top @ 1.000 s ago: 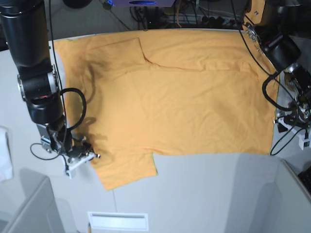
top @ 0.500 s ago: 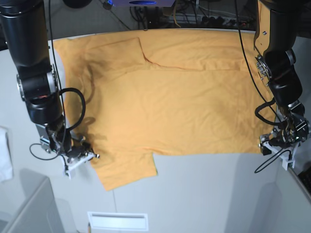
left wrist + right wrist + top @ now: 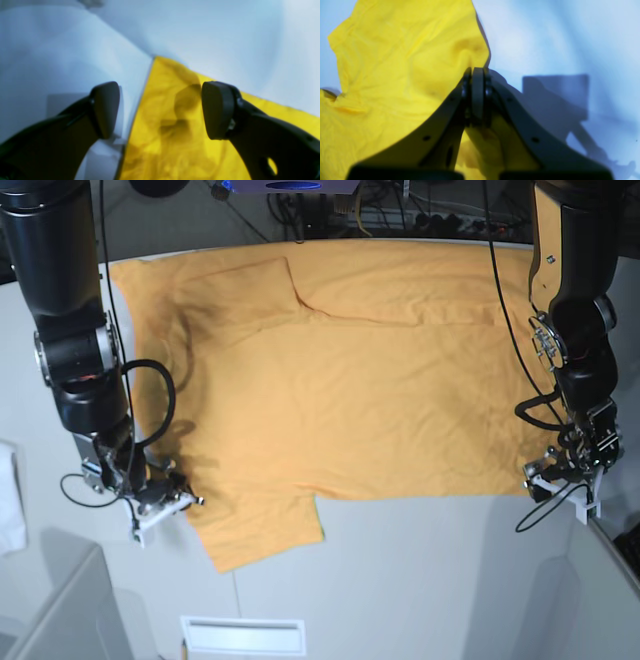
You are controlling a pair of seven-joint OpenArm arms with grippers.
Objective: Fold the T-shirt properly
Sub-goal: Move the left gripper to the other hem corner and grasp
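The T-shirt (image 3: 350,380) is seen spread flat over the table (image 3: 420,580) in the base view, its body filling the middle and upper part of the picture. One short sleeve (image 3: 262,528) is laid out toward 7 o'clock, and a second sleeve (image 3: 240,285) is folded onto the body toward 11 o'clock. A long crease is seen running across the upper part of the cloth.

The right gripper (image 3: 185,498) is found at 8 o'clock in the base view, at the edge of the lower sleeve. In the right wrist view its jaws are seen pressed fully together, and the right gripper (image 3: 477,75) is set at the edge of the T-shirt (image 3: 395,75); the cloth is puckered just above the tips. Whether cloth is pinched between the closed jaws cannot be told from the pictures.

The left gripper (image 3: 548,470) is found at 4 o'clock in the base view, at the lower corner of the shirt's hem. In the left wrist view the left gripper (image 3: 160,110) is shown with its jaws spread wide and nothing held between them. The T-shirt (image 3: 175,130) corner is seen below the gap, with one finger over bare table (image 3: 62,62) and the other over the cloth.

A white cloth (image 3: 10,500) is seen at the 9 o'clock edge of the base view, well apart from the shirt.
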